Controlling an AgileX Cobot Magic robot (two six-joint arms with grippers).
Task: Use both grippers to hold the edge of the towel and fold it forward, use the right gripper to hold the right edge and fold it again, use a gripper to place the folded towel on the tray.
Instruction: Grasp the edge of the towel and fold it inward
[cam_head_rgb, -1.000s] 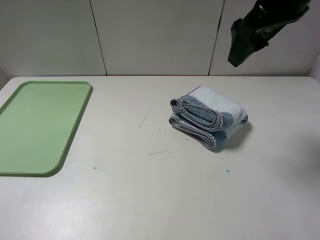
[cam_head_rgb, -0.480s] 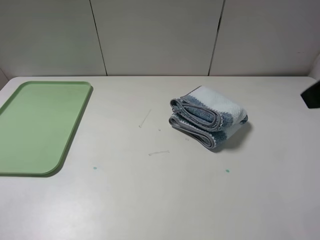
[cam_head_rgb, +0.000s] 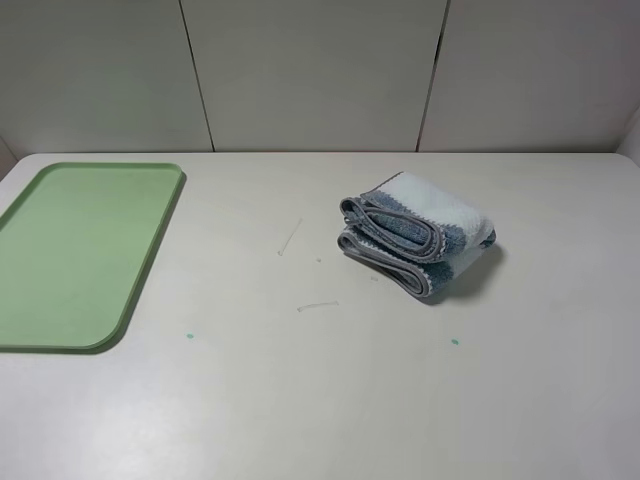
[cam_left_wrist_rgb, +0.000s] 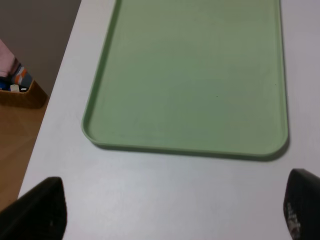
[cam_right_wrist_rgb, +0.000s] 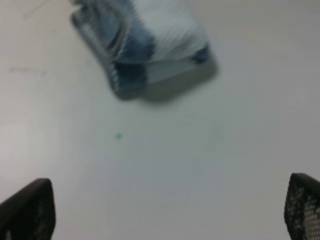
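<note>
The towel (cam_head_rgb: 418, 232) lies folded into a thick bundle on the table, right of centre, and its grey hem edge (cam_head_rgb: 392, 270) shows along the near side. The right wrist view looks down on the towel (cam_right_wrist_rgb: 142, 42), blurred. My right gripper (cam_right_wrist_rgb: 165, 215) hangs well above and apart from it, open, with only its fingertips (cam_right_wrist_rgb: 27, 212) showing. The light-green tray (cam_head_rgb: 80, 250) sits at the far left with nothing on it. My left gripper (cam_left_wrist_rgb: 168, 220) hovers open near the short end of the tray (cam_left_wrist_rgb: 195, 75). Neither gripper appears in the exterior high view.
The white table (cam_head_rgb: 300, 400) carries a few faint scratches and two small green dots (cam_head_rgb: 455, 342). A panelled wall stands behind it. Off the table's left side, the left wrist view shows a brown box (cam_left_wrist_rgb: 20, 92) on the floor.
The right arm, seen at the upper right a second ago, dropped to the right edge and has left the exterior high view. Towel and tray have not moved.
</note>
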